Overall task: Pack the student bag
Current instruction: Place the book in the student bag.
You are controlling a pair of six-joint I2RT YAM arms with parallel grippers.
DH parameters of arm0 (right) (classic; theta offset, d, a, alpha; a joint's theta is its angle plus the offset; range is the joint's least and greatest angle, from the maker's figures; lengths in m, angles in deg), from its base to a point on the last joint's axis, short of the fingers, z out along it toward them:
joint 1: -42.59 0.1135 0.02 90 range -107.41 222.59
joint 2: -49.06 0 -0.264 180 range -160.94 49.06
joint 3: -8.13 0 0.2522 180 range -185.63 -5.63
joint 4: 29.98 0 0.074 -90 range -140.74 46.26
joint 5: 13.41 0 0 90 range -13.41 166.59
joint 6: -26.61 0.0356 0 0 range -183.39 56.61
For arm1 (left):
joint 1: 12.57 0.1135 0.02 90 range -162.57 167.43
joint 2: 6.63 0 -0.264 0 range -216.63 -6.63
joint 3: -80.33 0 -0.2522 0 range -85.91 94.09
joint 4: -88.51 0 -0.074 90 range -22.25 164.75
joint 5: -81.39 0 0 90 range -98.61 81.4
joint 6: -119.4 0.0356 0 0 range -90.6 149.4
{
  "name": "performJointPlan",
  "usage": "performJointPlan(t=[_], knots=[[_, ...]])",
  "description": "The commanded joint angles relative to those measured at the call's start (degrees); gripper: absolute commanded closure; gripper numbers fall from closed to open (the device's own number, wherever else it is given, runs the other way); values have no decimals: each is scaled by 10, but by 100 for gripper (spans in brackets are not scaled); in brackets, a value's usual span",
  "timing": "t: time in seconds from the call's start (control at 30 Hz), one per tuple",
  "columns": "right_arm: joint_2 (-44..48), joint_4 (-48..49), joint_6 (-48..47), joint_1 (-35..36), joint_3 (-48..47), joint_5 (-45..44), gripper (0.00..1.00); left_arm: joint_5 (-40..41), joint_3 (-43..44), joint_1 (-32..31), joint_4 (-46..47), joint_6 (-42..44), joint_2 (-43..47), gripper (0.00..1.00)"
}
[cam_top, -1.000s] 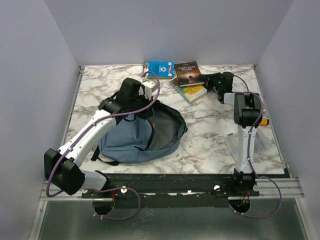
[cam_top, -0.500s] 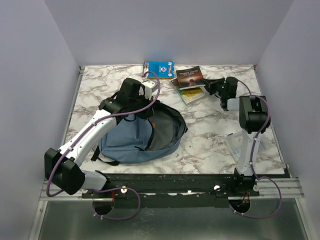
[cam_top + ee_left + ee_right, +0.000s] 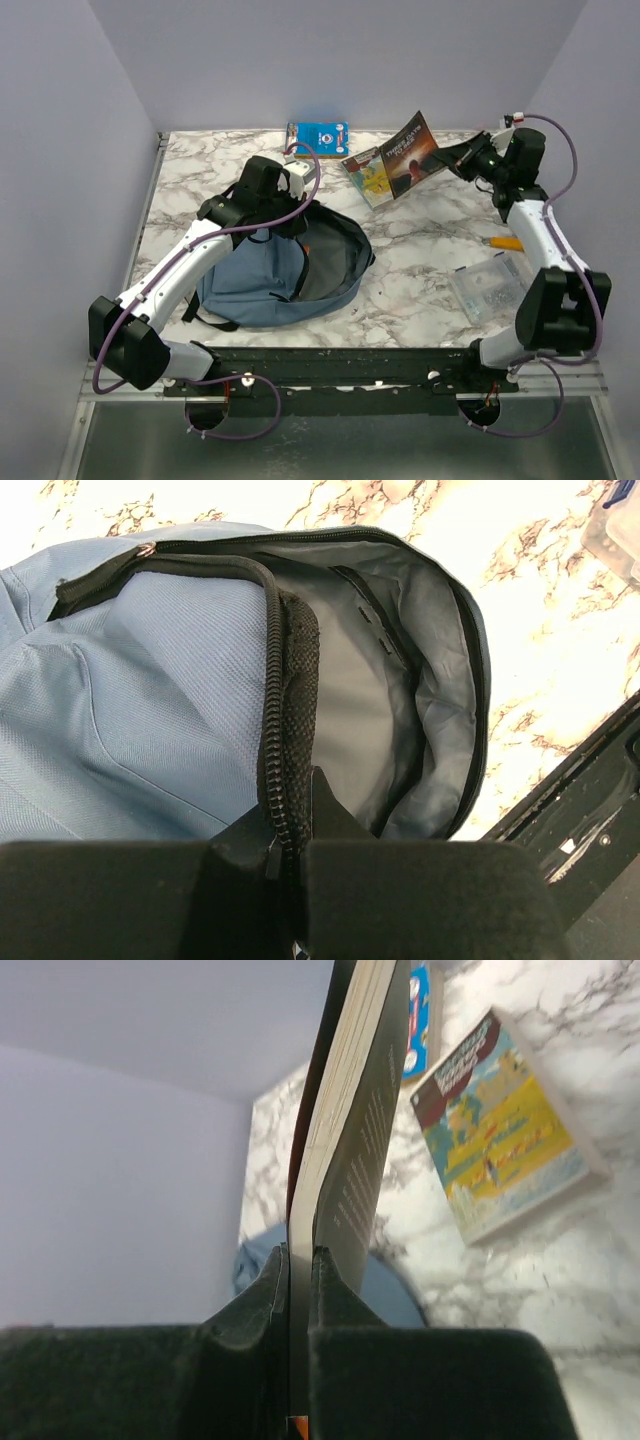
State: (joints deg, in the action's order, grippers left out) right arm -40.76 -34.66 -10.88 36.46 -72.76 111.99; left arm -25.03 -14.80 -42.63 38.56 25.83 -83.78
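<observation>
The student bag (image 3: 262, 278) lies dusty-blue on the marble table with its main compartment gaping open, grey lining (image 3: 372, 705) showing. My left gripper (image 3: 291, 216) (image 3: 290, 832) is shut on the bag's black zipper edge (image 3: 287, 680) and holds the opening up. Over the table's far right, my right gripper (image 3: 456, 159) (image 3: 300, 1260) is shut on a dark-covered book (image 3: 410, 154) (image 3: 352, 1130), which hangs tilted in the air. A yellow-and-blue book (image 3: 366, 177) (image 3: 500, 1150) lies flat below it. A blue book (image 3: 318, 135) (image 3: 418, 1020) lies at the far edge.
A clear plastic box (image 3: 487, 285) with small items sits at the right front, its corner also in the left wrist view (image 3: 615, 530). An orange pencil (image 3: 506, 242) lies beside it. Grey-violet walls close in the table on three sides.
My right gripper closed on the dark book and lifted it off the yellow-and-blue book, the arm swinging out to the right. The left arm and the bag have not moved.
</observation>
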Motion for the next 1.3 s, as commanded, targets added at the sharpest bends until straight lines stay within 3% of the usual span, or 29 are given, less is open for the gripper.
performJointPlan(t=[0.0,0.23,0.47,0.67,0.93,1.27], knots=[[123,-241,-183,14,13,76,99,-12,12,3,-2,-8,16,100],[264,-457,-281,38,-4,129,99,-6,8,3,0,-5,22,100],[276,-486,-257,123,20,220,99,-2,2,3,8,-1,38,100],[232,-334,-140,191,90,232,99,4,-10,2,22,1,59,100],[148,-99,31,217,156,256,100,7,-15,2,27,4,68,100],[-40,51,95,307,96,277,99,-2,-15,2,29,2,74,100]])
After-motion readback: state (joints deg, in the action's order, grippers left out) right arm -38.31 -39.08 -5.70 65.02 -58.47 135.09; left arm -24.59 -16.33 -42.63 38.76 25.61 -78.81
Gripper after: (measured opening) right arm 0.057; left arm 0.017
